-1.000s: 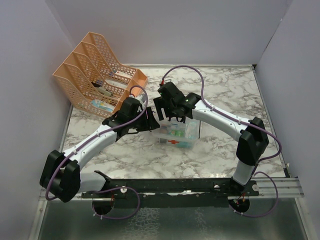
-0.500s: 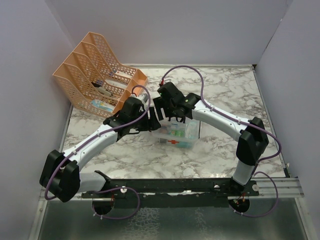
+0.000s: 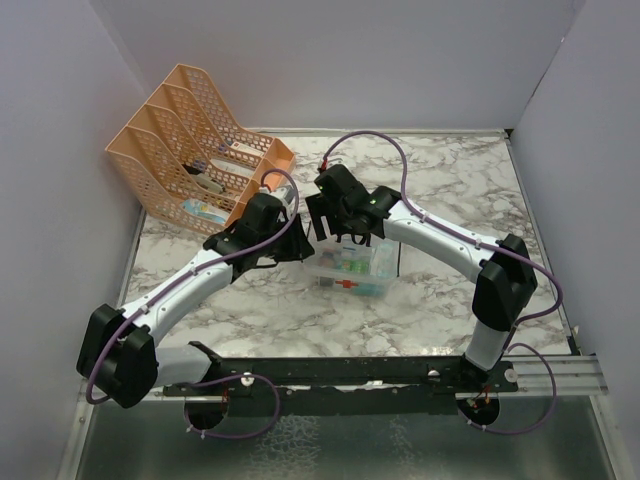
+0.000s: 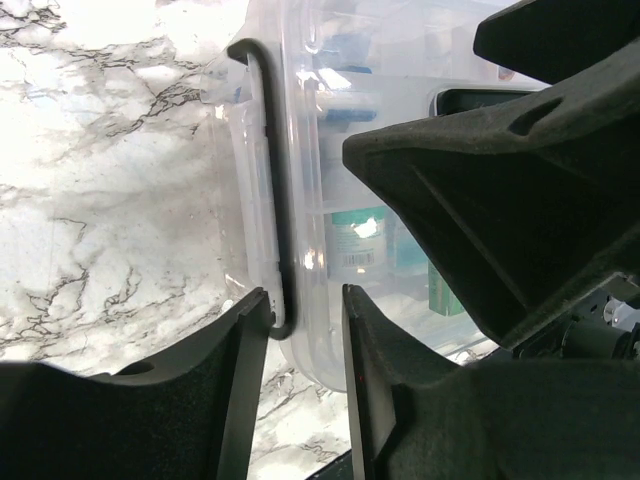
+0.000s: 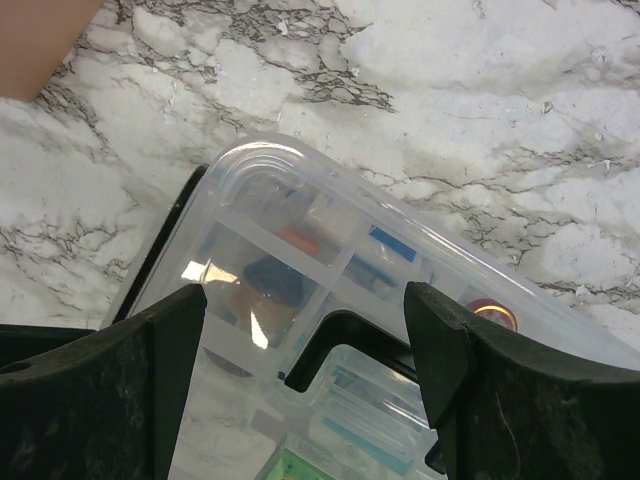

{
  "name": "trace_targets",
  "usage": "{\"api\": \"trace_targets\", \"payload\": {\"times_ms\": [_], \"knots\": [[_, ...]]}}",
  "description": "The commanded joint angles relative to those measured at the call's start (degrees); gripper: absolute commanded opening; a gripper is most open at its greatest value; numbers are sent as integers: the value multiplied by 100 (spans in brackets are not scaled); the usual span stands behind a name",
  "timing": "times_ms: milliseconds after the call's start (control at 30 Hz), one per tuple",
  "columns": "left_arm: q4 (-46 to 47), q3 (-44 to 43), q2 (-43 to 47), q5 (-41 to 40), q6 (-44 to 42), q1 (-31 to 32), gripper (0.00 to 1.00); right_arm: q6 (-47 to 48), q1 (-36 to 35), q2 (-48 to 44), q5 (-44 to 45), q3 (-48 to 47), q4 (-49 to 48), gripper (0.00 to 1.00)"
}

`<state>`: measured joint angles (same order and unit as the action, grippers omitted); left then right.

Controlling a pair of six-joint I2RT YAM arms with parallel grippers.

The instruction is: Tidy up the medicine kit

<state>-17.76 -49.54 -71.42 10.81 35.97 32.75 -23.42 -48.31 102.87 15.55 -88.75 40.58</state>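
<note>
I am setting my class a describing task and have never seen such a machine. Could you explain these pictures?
A left arm and a right arm are bolted to a marble table. One picture looks down from above; the others come from cameras on each wrist. On the table stand a peach mesh rack and a clear medicine kit. The left pincer straddles the kit's black handle; whether it grips, I cannot tell. The right pincer stands open over the kit, holding nothing.
</note>
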Motion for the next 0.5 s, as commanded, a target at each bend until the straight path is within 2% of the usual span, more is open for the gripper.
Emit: {"api": "trace_targets", "payload": {"times_ms": [0, 233, 300, 467], "knots": [[-226, -78, -49, -146, -146, 115, 34, -191, -46, 524, -341, 411, 667, 80], [-229, -128, -83, -154, -156, 126, 34, -222, -46, 503, -342, 370, 669, 80], [-236, -171, -74, -122, -159, 126, 38, -282, -46, 451, -335, 293, 679, 80], [-298, -439, -73, -247, -254, 118, 56, -455, -44, 174, -136, -73, 526, 79]]}}
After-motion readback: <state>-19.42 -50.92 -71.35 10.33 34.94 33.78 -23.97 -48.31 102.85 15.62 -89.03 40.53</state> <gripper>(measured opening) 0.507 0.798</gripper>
